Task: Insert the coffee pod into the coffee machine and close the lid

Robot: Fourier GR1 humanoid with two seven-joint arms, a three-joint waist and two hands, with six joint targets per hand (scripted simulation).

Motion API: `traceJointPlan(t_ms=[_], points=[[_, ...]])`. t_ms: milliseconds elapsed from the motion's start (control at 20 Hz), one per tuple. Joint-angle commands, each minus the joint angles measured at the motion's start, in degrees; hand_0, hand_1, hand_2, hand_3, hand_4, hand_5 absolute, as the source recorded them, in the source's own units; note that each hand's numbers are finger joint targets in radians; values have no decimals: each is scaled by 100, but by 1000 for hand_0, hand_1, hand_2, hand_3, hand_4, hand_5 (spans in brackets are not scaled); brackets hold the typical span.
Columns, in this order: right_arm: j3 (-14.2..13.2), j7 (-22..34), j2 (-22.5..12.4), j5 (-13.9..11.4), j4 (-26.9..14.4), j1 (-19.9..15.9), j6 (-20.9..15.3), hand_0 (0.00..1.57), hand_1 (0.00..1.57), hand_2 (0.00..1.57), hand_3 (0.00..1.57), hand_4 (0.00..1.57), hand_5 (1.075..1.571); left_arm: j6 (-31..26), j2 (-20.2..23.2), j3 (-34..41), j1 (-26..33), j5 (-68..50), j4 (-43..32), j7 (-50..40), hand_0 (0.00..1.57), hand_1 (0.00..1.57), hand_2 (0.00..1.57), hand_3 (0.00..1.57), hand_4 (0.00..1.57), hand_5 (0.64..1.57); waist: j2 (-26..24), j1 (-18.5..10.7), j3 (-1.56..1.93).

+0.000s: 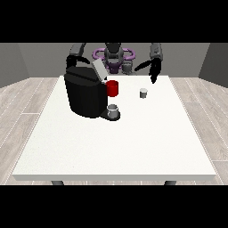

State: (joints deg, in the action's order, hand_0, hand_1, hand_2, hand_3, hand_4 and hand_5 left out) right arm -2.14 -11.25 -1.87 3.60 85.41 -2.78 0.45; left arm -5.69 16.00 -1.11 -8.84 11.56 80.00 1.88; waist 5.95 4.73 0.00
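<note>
The coffee pod [143, 93] stands upright on the white table [116, 147], right of centre toward the far edge, untouched. The hand at the view's right [153, 71] hangs just beyond it and a touch to the right, fingers pointing down and looking relaxed, holding nothing. That hand is plainly the nearer one: the pod lies toward the camera and slightly left of it, so a short reach down and forward should meet it. The hand at the view's left [72, 60] sits behind the black coffee machine [85, 94]; I cannot tell its fingers. The machine's lid [99, 70] is tilted up, open, the red pod holder beneath it.
</note>
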Motion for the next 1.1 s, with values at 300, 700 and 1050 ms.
traceJointPlan(t_ms=[300, 700, 1050], points=[[147, 376, -53, -121, 81, -511, -38, 0, 0, 0, 0, 491, 1571, 412, 638, 218, -992, 1081, -1701, 509, 0, 0, 0, 0, 0, 1571, 809, 508, -4], [-303, -59, -240, -67, -637, -987, -95, 0, 0, 0, 0, 416, 1571, -145, 903, 308, -1782, 1241, -2675, 239, 0, 0, 0, 0, 0, 1571, 1091, 416, 0], [-41, -186, 53, -361, -819, -894, -408, 0, 0, 0, 0, 323, 1571, -63, 799, 76, -1937, 1796, -3623, 788, 0, 0, 0, 0, 0, 1571, 941, 358, -3]])
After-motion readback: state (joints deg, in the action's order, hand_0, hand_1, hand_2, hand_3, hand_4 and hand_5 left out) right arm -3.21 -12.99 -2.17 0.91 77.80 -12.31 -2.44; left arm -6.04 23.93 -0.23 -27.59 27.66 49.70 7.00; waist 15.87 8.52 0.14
